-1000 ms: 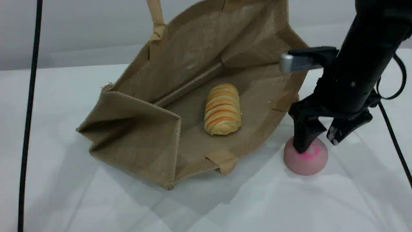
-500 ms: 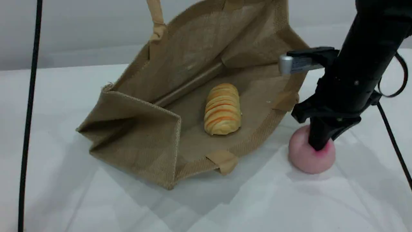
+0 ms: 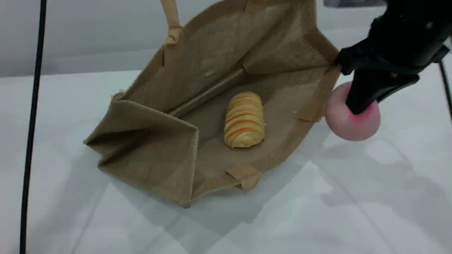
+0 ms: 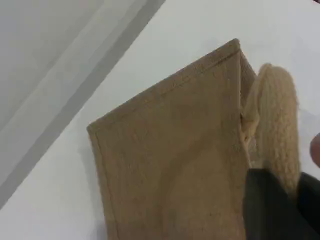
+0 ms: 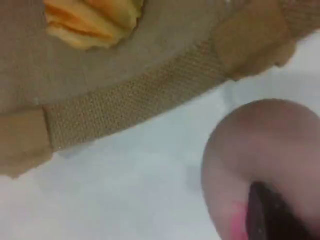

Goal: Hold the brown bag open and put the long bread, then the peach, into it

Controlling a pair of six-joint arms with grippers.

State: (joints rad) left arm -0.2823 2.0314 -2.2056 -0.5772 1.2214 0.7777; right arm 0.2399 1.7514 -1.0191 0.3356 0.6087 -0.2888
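Scene view, counter [image 3: 317, 211]: white and bare in the foreground, with soft shadows under the bag and the peach.
Brown bag [image 3: 148, 151]: lies on its side on the counter with the mouth facing the camera and toward the right; the near left gusset is folded inward, and the upper wall is lifted so the inside shows.
Near handle tab [image 3: 247, 176]: a beige strip at the lower rim of the mouth, flat on the counter.
Long bread [image 3: 244, 119]: inside the bag, resting on the lower wall near the middle, lengthwise toward the camera, stripes running across it.
Peach [image 3: 348, 121]: off the counter, in the air just beside the right rim of the bag's mouth, outside the bag; a bright pink blotch shows at its top.
Right gripper [image 3: 360, 102]: jaws closed narrowly into the top of the peach and carrying it; the right wrist view shows one dark fingertip [image 5: 272, 215] pressed into the pink flesh, with the bag rim [image 5: 135, 105] and an end of the bread [image 5: 90, 20] beyond.
Far handle [image 3: 172, 21]: beige strap rising from the raised wall to the top edge of the view.
Left gripper [image 4: 280, 210]: jaws closed on the beige handle [image 4: 275, 120] at the bag's upper edge, as the left wrist view shows; a bag corner [image 4: 165, 150] hangs before it.
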